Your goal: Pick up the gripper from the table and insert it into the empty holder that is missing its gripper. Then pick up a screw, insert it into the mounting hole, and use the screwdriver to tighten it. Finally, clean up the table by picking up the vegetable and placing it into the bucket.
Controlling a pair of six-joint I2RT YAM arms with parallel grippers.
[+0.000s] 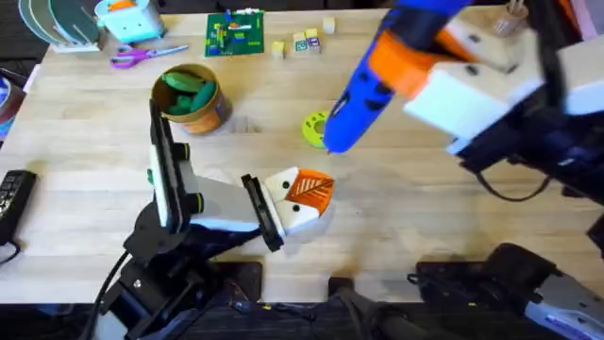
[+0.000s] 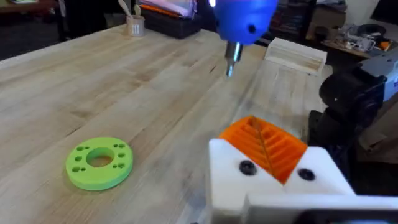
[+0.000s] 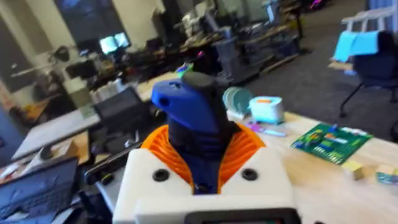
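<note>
While clamped in right claw (image 3: 202, 180), screwdriver (image 1: 363, 99) angled bit-down, above left claw (image 1: 304, 198), for its screw hole. Left claw grip state: cannot tell. Green disc (image 2: 99, 163) beside.

Overhead downward; close wrist views (shared: screwdriver (image 1: 363, 99))

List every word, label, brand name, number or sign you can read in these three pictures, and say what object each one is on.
None can be read.
Green printed circuit board: markings too small to read.
Small pale cubes with coloured faces: pictures or letters too blurred to tell.
Bright blue stubby screwdriver: no label visible.
Tan-gold round bucket: coloured wrap, no legible text.
</note>
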